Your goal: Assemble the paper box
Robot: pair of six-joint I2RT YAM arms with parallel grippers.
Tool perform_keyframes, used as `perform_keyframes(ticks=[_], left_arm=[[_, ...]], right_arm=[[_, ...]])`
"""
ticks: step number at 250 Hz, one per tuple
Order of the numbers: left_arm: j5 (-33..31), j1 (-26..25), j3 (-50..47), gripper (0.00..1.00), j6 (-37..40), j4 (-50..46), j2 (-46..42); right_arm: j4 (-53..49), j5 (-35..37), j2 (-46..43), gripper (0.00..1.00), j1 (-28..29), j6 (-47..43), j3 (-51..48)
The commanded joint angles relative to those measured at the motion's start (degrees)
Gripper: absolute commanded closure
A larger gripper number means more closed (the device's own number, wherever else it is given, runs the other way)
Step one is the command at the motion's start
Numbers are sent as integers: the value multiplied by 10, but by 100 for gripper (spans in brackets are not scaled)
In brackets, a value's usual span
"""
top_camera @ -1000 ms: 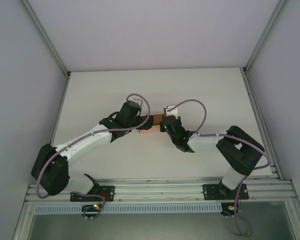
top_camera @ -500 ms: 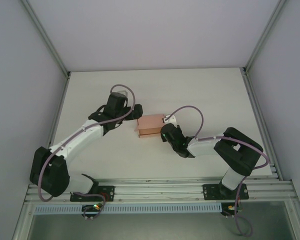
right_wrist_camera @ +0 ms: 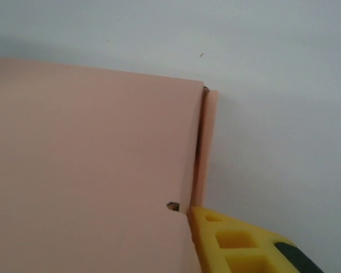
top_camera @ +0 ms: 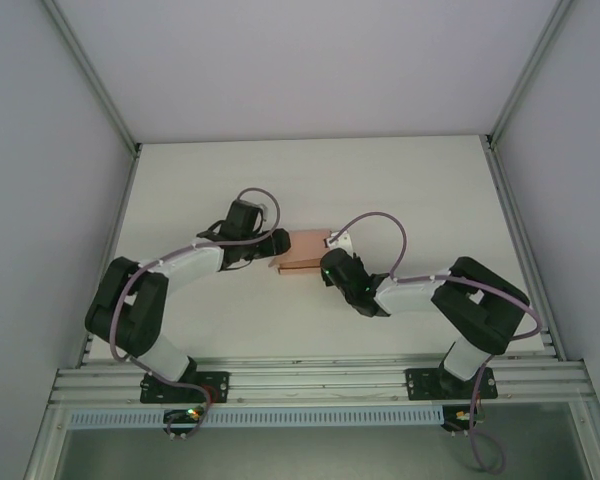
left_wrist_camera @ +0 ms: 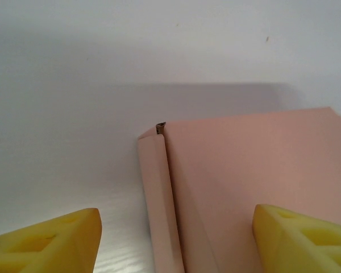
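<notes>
The paper box (top_camera: 303, 249) is a small salmon-pink shallow box lying mid-table between the two arms. My left gripper (top_camera: 278, 246) is at its left end. In the left wrist view the left gripper (left_wrist_camera: 176, 220) is open, its yellow fingers (left_wrist_camera: 51, 242) spread wide either side of the box's left side wall (left_wrist_camera: 159, 199). The flat pink top of the box (left_wrist_camera: 261, 165) stretches away to the right. My right gripper (top_camera: 331, 259) is at the box's right end. One yellow finger (right_wrist_camera: 236, 244) rests against the narrow right side flap (right_wrist_camera: 206, 148); the other finger is hidden behind the box.
The white table (top_camera: 410, 190) runs to grey walls at the back and both sides. An aluminium rail (top_camera: 320, 380) with both arm bases crosses the near edge. Purple cables loop over each wrist.
The left gripper pulled away from the box to the left, then came back to its left end with narrower jaws. The right gripper stayed at the right end.
</notes>
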Motion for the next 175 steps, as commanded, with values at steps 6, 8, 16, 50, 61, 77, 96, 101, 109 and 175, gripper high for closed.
perform_keyframes(ticks=[6,8,16,50,61,77,96,101,109,175], left_arm=[[33,15,-29,33,-16,26,33],[35,16,-30,33,-16,28,35],[41,18,-34,35,-18,34,38],[56,26,-52,40,-22,57,49],[61,28,-55,41,-22,63,53],[68,30,-60,42,-23,73,56],[76,35,-64,42,-25,84,61],[79,36,-64,44,-24,87,62],[83,38,-64,44,-24,91,65],[121,56,-79,58,-27,130,84]], right_arm=[[-88,-31,-32,70,6,-6,8],[-91,-33,-35,69,6,-8,9],[-106,-40,-46,66,6,-15,13],[-174,-75,-95,56,6,-20,20],[-194,-91,-111,51,6,-22,15],[-219,-105,-131,44,6,-19,4],[-239,-112,-162,39,6,-13,-14],[-245,-112,-170,37,6,-8,-19],[-252,-111,-181,35,6,-4,-25],[-219,-194,-246,0,-56,-18,-25]])
